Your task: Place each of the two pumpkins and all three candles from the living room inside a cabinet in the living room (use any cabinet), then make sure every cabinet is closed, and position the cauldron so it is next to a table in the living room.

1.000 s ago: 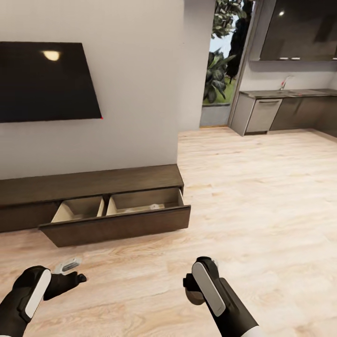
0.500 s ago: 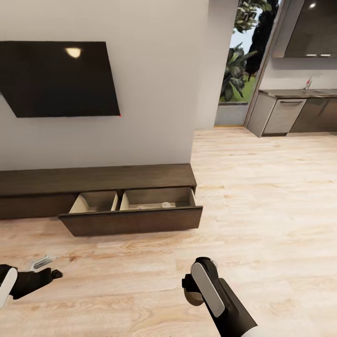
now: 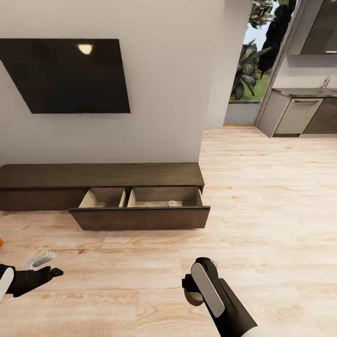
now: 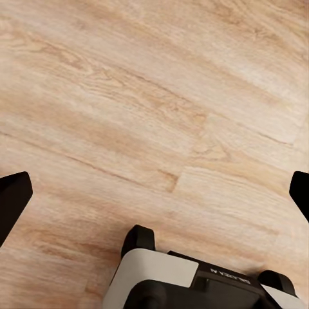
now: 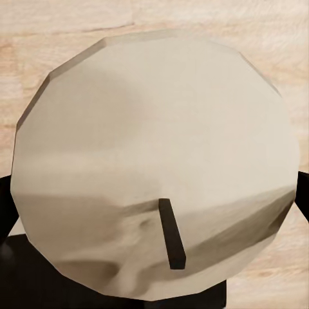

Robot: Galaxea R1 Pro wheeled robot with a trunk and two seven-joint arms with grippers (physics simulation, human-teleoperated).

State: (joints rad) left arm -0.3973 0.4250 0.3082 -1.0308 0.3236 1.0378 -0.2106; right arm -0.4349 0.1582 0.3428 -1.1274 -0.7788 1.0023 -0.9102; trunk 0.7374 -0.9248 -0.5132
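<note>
Head view: the cabinet (image 3: 100, 175) stands against the wall beneath a dark screen (image 3: 70, 75). Its wide drawer (image 3: 140, 210) is pulled out, showing pale compartments; a small pale item lies in the right compartment, too small to identify. An orange sliver at the frame's left edge, on the floor (image 3: 262, 210), may be a pumpkin; this cannot be confirmed. The right tool (image 3: 193, 291) is lowered over bare floor, well apart from the drawer, with a beige object between its fingers. The left tool (image 3: 49, 269) hangs low near the frame's left edge.

Left wrist view: the left tool (image 4: 154, 193) is spread wide, dark fingertips at opposite edges, with floorboards between them and nothing held.

Right wrist view: the right tool (image 5: 154, 212) is closed on a candle (image 5: 154, 161), whose flat top with a short dark wick faces the camera.

Risks, as judgement: the candle must still travel to the drawer. A low carry could strike the drawer front and knock the candle loose. Release short of the compartment would drop it on the floor, where a cylinder may roll. The drawer remains open and needs closing.
</note>
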